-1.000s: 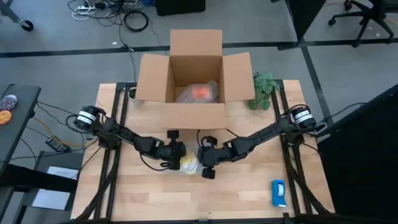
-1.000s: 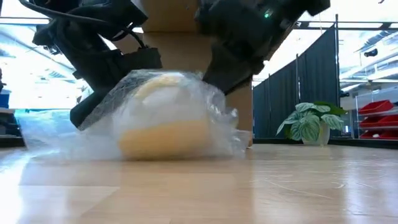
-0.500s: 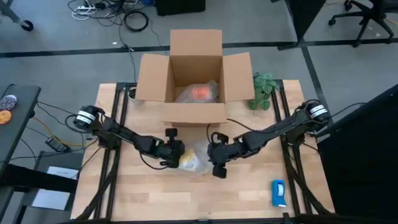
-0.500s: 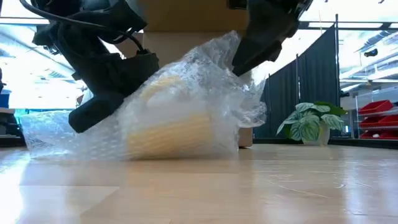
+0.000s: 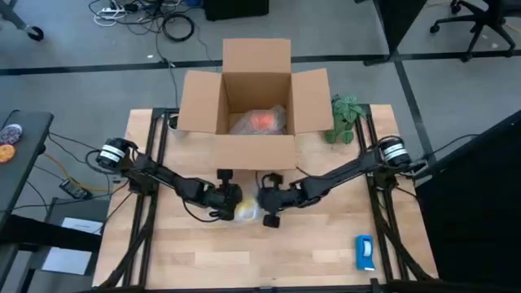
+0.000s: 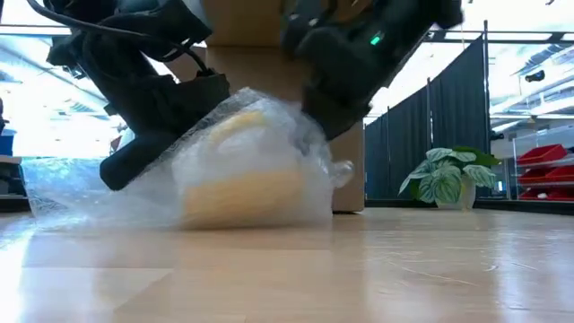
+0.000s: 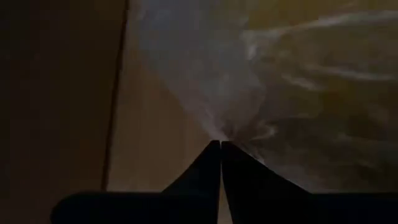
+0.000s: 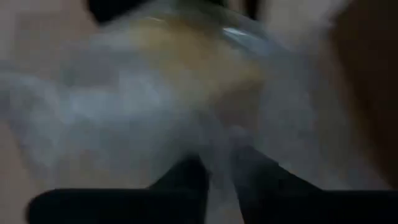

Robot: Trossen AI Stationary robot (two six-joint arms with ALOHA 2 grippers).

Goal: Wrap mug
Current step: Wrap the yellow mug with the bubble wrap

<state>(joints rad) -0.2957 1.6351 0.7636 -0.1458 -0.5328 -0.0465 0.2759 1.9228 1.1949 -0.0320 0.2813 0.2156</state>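
Observation:
A pale yellow mug lies on the table's middle under clear bubble wrap; from above it shows as a yellow patch between my two grippers. My left gripper is at the mug's left, shut on the wrap. My right gripper is at the mug's right and above it, shut on the wrap's other side. The rest of the sheet trails flat on the table toward its left edge. My left gripper pinches a gathered bit of the bubble wrap at its shut fingertips, slanting down from the table's left. The wrap runs taut from there over the mug. My right gripper pinches the wrap between its two fingers, slanting down from the right. That part of the sheet lies folded over the mug's top and right side.
An open cardboard box stands at the far middle, holding an orange thing in bubble wrap. A small potted plant sits to its right. A blue-and-white object lies near the front right corner.
My right gripper pulled its side of the wrap up and toward the table's right edge. It then came back left and down over the mug, laying the wrap over its top. The left gripper has kept its hold in place.

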